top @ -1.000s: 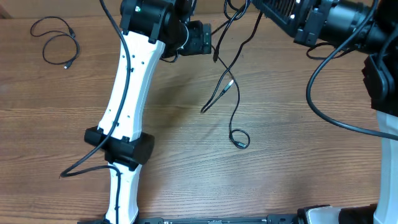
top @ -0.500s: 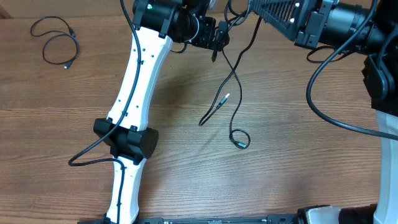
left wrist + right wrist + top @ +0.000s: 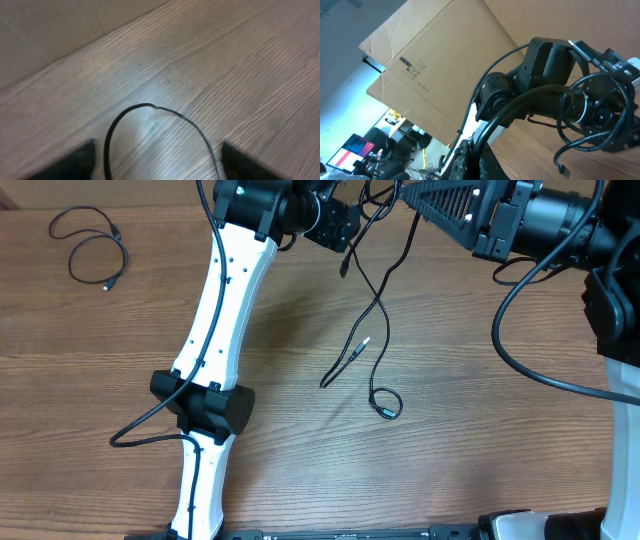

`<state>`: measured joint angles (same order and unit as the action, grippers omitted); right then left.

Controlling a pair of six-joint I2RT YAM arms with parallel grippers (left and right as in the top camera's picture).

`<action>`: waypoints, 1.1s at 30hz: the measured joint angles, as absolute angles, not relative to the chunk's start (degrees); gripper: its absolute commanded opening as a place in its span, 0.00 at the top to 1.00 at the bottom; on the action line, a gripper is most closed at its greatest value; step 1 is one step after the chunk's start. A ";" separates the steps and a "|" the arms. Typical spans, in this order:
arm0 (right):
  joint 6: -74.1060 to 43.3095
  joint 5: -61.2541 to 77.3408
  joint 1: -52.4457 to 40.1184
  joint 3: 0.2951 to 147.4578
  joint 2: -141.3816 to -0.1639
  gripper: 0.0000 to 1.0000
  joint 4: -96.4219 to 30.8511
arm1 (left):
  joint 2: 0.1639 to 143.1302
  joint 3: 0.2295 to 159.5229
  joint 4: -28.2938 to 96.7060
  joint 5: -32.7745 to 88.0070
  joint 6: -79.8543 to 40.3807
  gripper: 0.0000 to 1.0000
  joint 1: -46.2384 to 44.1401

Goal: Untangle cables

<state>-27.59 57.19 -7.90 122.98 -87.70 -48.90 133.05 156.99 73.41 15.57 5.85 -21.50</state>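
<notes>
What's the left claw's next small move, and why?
Probably close the left claw: it stands open over the table with a cable loop arcing between its tips, while the shut right claw appears to hold the cables up.

The table point(image 3: 480, 460) is brown wood-grain board, with the grain running left to right. Near its far left corner a separate cable point(image 3: 92, 252), thin and black, lies curled in loose loops, well apart from the rest. Around the middle, the lower ends of the cables point(image 3: 381, 300) rest on the wood. One strand ends in a silvery tip point(image 3: 365, 341), another in a small closed loop point(image 3: 384, 413).
</notes>
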 measured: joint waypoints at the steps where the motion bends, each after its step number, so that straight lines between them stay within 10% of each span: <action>1: -27.59 57.19 -7.90 122.98 -87.70 0.96 -48.90 | 133.05 156.99 73.32 15.57 6.02 0.83 -21.50; 2: -27.59 57.19 -7.90 122.98 -87.70 0.96 -48.90 | 133.05 156.99 73.21 15.57 6.22 0.96 -21.50; 33: -26.94 6.35 -7.90 122.98 -87.77 0.96 -64.58 | 133.10 156.99 94.00 -15.07 -23.27 0.96 -7.49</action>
